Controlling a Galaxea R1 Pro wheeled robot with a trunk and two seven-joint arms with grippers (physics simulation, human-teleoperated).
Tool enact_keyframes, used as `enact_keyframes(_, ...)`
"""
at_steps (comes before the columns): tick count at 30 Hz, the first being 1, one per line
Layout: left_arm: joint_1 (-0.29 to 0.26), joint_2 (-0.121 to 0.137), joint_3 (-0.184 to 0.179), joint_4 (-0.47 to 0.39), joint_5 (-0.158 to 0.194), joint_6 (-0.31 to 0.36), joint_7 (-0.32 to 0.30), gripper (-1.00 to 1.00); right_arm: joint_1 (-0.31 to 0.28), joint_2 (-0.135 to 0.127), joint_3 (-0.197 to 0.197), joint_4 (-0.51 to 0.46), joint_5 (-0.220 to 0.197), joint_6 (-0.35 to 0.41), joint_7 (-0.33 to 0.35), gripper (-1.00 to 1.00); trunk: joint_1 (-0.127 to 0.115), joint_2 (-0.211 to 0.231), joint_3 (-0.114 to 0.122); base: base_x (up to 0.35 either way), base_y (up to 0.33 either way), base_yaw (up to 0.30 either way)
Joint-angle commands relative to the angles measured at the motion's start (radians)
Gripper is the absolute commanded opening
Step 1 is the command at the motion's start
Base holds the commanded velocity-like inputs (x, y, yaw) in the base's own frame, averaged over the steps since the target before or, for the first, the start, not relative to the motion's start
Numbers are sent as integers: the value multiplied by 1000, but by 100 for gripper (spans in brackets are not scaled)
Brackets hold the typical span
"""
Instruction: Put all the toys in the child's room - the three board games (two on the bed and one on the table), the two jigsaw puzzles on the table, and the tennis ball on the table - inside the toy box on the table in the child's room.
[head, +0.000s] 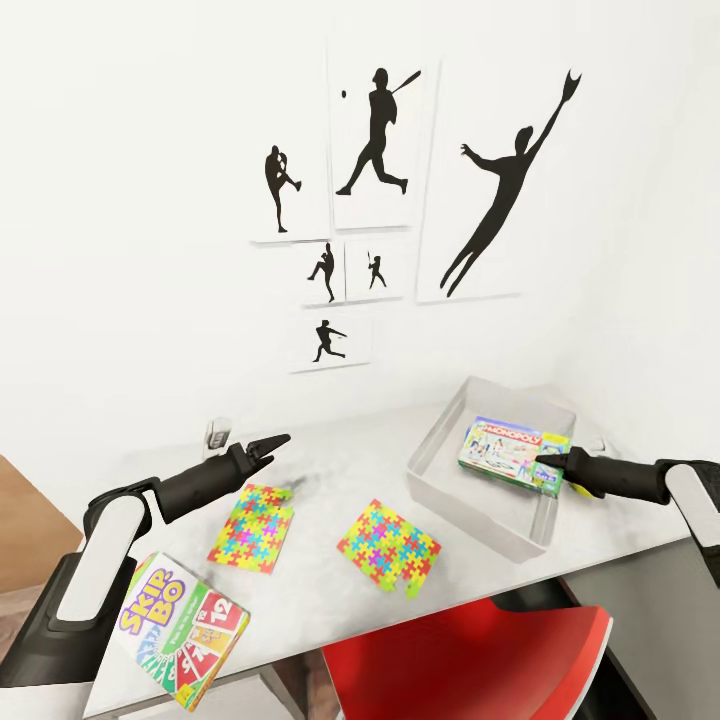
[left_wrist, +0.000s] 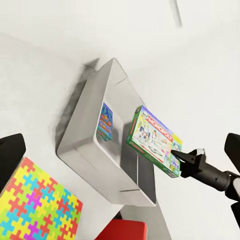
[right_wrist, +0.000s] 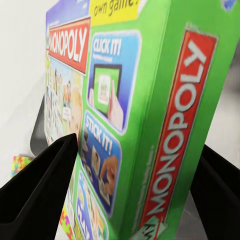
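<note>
My right gripper (head: 560, 463) is shut on the green-edged Monopoly board game (head: 508, 453), holding it tilted over the light-grey toy box (head: 440, 485) at the table's right. In the right wrist view the game (right_wrist: 135, 125) sits between both fingers (right_wrist: 45, 185). A small blue board game (left_wrist: 106, 122) lies inside the toy box (left_wrist: 82, 150). Two jigsaw puzzles (head: 253, 525) (head: 390, 547) lie flat mid-table. The Skip-Bo board game (head: 185, 630) rests at the front left. My left gripper (head: 268, 448) hovers open and empty above the left puzzle. The tennis ball is partly hidden beneath my right gripper.
A red chair (head: 470, 655) stands tucked under the table's front edge. The light-grey table (head: 330, 460) meets a white wall with black baseball silhouette prints (head: 375, 130). A small white object (head: 217, 432) stands at the back left of the table.
</note>
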Motion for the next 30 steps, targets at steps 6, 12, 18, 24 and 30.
enact_keyframes(6,-1,0,1,0,-6,4,-7,100,-4,13,1,2,8,4,-30,-100,1,-2,-2,0,0,0)
enact_keyframes(12,-1,0,1,0,-6,4,-8,100,-15,26,1,13,8,4,-65,-100,1,-2,-2,0,0,0)
enact_keyframes(18,-1,0,1,0,-6,4,-8,100,-47,47,2,52,8,4,-93,-100,1,-2,-2,0,0,0)
enact_keyframes(24,-1,0,1,0,-7,4,-7,100,-102,59,2,132,9,4,-114,-100,1,-2,-2,0,0,0)
enact_keyframes(30,-1,0,1,0,-7,4,-7,100,-150,61,2,203,9,4,-142,-100,1,-2,-2,0,0,0)
